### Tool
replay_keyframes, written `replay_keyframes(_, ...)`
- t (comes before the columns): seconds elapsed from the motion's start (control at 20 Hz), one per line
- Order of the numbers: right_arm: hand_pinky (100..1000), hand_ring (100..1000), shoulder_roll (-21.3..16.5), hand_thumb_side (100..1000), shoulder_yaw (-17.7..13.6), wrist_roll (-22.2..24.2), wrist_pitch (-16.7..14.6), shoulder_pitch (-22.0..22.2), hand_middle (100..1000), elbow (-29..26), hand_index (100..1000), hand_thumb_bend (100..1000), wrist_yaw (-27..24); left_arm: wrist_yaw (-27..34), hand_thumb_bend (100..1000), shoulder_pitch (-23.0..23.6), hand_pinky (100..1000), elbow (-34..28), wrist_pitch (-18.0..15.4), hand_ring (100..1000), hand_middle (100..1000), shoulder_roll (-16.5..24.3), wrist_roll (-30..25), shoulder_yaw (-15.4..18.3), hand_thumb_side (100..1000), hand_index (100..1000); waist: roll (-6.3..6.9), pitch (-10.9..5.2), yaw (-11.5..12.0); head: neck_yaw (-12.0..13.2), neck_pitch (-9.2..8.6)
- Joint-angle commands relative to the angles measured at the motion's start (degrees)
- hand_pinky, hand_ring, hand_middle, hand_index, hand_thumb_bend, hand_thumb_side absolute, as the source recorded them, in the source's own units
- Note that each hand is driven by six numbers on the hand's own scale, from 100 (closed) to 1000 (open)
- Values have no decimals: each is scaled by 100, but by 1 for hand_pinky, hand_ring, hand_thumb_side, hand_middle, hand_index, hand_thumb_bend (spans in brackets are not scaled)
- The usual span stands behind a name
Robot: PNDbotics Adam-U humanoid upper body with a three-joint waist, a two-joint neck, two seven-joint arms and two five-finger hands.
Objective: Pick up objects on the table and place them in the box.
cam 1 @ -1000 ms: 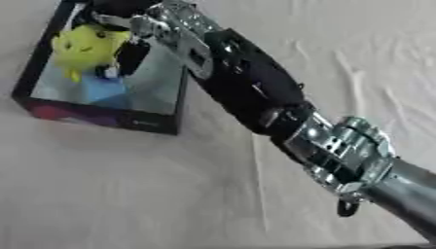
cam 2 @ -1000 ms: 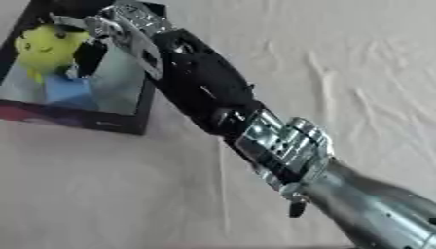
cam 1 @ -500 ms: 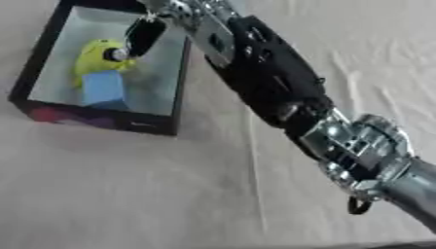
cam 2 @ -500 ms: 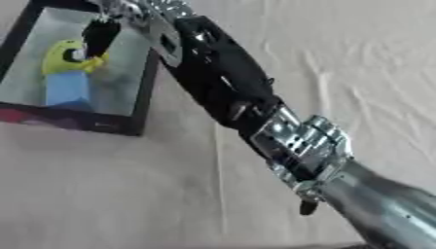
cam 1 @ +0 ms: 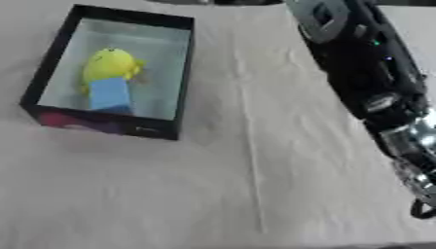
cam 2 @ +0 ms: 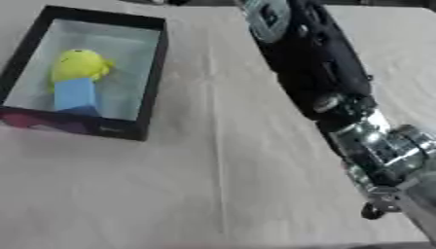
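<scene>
A black-walled box [cam 1: 179, 73] sits at the upper left of the cloth-covered table. Inside it a yellow soft toy [cam 1: 109, 64] lies with a blue block [cam 1: 109, 93] just in front of it. My right arm [cam 1: 362, 63] runs from the lower right up to the top edge, to the right of the box and apart from it. Of my right hand [cam 1: 217, 1] only a dark sliver shows at the top edge. My left hand is out of sight.
The beige cloth [cam 1: 213, 185] has a long crease running down its middle. The arm's silver joint [cam 2: 383, 146] hangs over the table's right side.
The yellow toy, held over the box a second ago, now lies inside it. My right hand has pulled back up out of the box to the top edge. The view has shifted too.
</scene>
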Motion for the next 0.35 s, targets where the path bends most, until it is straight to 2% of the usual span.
replay_keyframes(0.05, 935, 806, -617, 281, -273, -93, 278, 218, 743, -586, 868, 251, -320, -39, 434, -9, 813, -58, -11, 642, 803, 200, 18, 84, 668, 814, 40, -155, -31, 101, -6)
replay_keyframes(0.2, 942, 792, -1061, 311, -500, -221, 574, 704, 732, -913, 864, 171, -619, -44, 434, -6, 813, -62, -17, 641, 801, 201, 14, 91, 668, 814, 66, -144, -59, 137, -6)
replay_keyframes(0.35, 950, 791, -1171, 354, -693, -416, 845, 1145, 737, -1160, 872, 100, -891, -44, 436, -11, 813, -68, -24, 641, 801, 204, 13, 96, 667, 814, 97, -144, -87, 170, -6)
